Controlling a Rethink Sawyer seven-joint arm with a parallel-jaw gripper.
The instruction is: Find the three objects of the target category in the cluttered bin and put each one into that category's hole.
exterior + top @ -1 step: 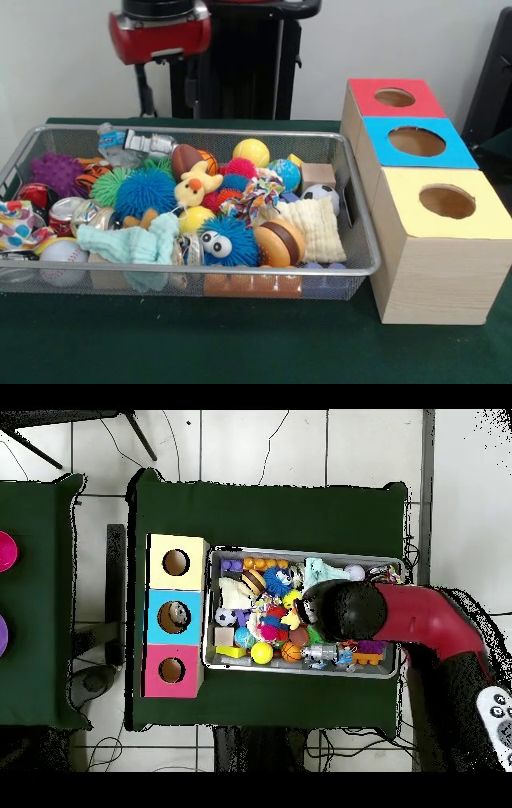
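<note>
Overhead view: something is seen inside the blue box's hole (pixel 175 617); the bin (pixel 214 659) remains crowded, and the gripper's state shows only in the front view.

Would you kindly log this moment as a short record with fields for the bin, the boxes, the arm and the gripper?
bin: wire mesh bin, crowded with toys and balls
boxes: red-topped box, blue-topped box, yellow-topped box, one round hole each, in a row beside the bin
blue hole: something inside, seen from overhead
arm: red and black arm over the bin
gripper: open, empty
</note>
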